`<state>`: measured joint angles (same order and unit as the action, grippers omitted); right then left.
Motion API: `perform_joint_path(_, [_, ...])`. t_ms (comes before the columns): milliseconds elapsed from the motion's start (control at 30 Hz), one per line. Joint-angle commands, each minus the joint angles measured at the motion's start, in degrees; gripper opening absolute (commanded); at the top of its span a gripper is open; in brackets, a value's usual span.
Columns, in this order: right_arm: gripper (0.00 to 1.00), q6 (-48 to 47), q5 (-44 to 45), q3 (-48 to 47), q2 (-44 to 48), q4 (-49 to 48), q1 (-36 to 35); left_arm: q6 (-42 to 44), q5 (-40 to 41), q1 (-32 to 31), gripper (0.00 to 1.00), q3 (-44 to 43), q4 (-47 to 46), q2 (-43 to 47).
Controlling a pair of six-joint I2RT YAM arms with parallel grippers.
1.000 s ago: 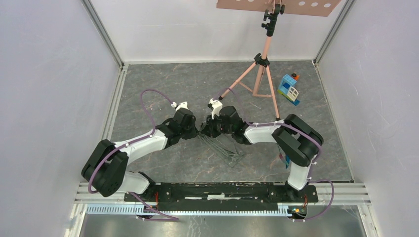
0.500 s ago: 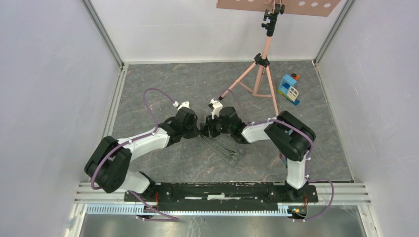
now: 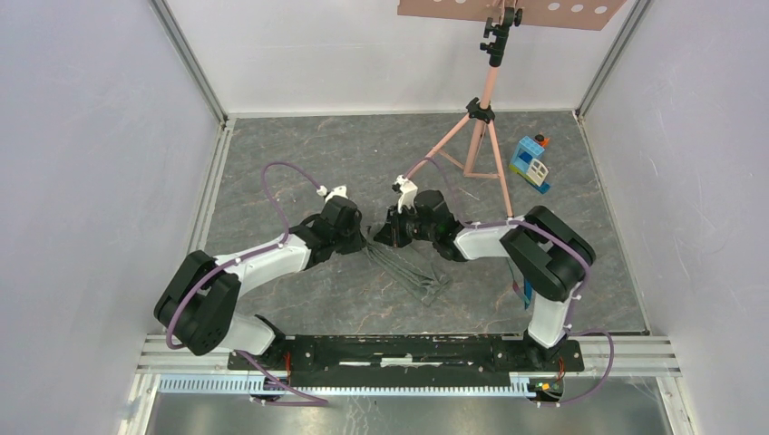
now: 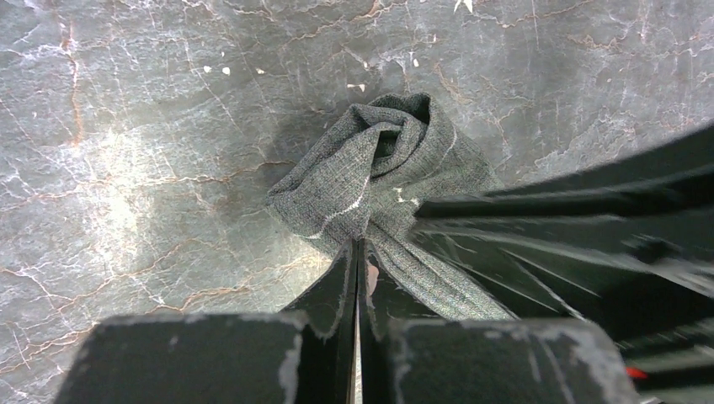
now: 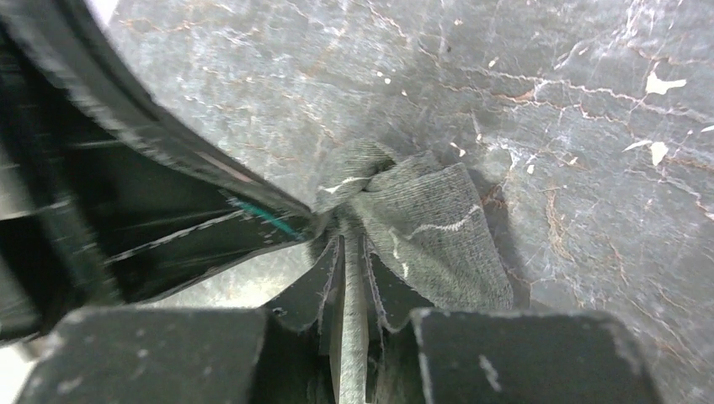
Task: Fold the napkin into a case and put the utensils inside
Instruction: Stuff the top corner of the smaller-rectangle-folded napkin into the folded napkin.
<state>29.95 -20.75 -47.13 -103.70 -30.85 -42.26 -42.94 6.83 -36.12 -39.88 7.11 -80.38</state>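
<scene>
While left gripper [image 4: 357,252] clamps tight on the bunched napkin [image 4: 370,168] and right gripper [image 5: 351,261] holds nothing, an uneven pull could slip it free.

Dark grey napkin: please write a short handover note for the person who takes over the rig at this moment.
Left gripper: shut on the dark grey cloth napkin, at a bunched end.
Right gripper: nearly shut but empty, close beside the left.
It lies crumpled on the grey marbled floor, trailing toward the arm bases.
Of the slim blue plastic utensils only a sliver shows, behind the right arm.
Done: no fold visible. Left: fold the case, put utensils inside.
</scene>
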Motion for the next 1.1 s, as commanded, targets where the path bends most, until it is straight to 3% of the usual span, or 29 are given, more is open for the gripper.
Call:
perform_joint_path(0, [0.15,0.0,-0.3,-4.6,-5.4,-2.1,-0.3,2.6,-1.4,-0.1,0.02,-2.9,-1.7,0.3])
perform_joint_path(233, [0.14,4.6,0.5,-8.8,-12.7,-6.4,-1.9,1.7,-3.4,-0.1,0.02,-5.0,-2.6,-4.9])
perform_joint_path(533, [0.27,1.2,-0.8,-0.6,-3.1,-2.8,-0.6,1.4,-4.0,1.5,0.03,-7.3,0.4,-7.3])
perform_joint_path(767, [0.31,-2.7,-0.7,0.7,-1.0,0.1,-0.4,0.8,-6.6,3.4,0.29,-4.6,1.1,-1.7])
perform_joint_path(933, [0.27,-2.4,-0.6,0.7,-3.1,-1.8,-0.7,-1.5,-11.9,8.7,0.34,-1.7,-1.2,0.5])
perform_joint_path(1067, [0.24,-2.1,-0.5,0.0,-5.8,-2.3,-1.6,-0.9,-15.8,10.4,0.31,-3.2,-3.1,-3.9])
